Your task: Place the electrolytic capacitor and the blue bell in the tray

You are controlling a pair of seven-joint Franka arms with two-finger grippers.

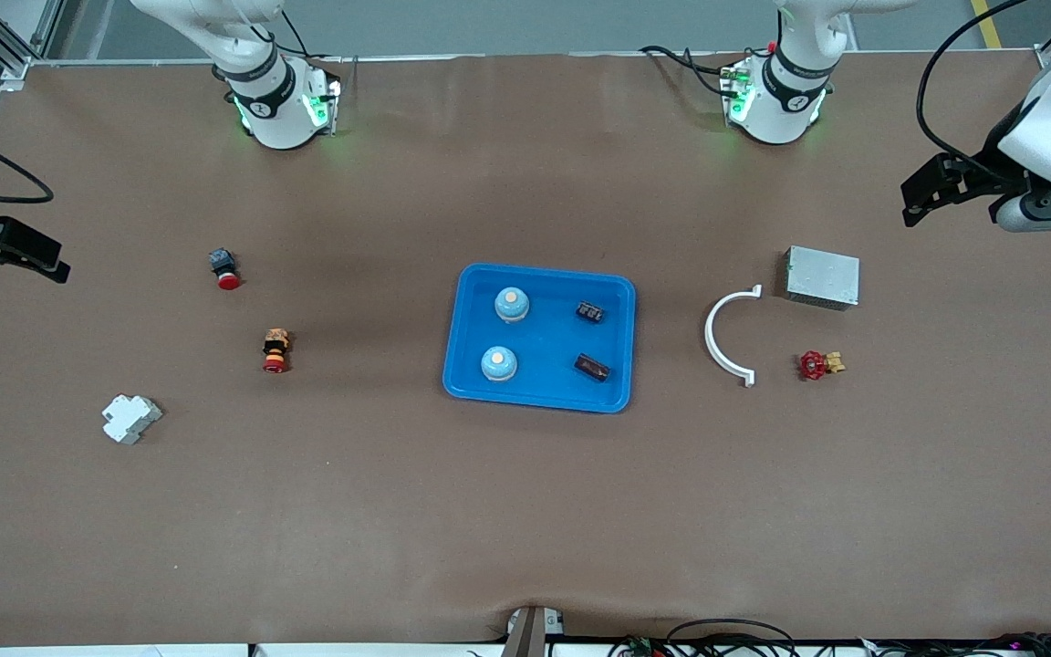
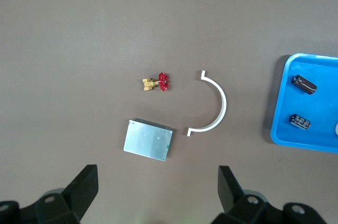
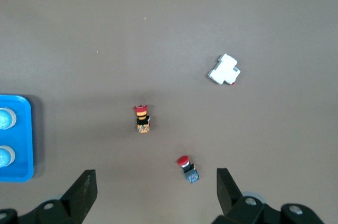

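Two blue bells (image 1: 511,305) and two electrolytic capacitors (image 1: 590,312) already sit in the tray (image 1: 471,365), mid-table between the arms. Left gripper (image 1: 925,196) and right gripper (image 1: 28,257) hover at their table ends, jaws apart, empty. Looks done.

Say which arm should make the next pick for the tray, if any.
Neither arm: the tray already holds both blue bells and both capacitors. The left gripper and right gripper wait open and empty at the table's ends.
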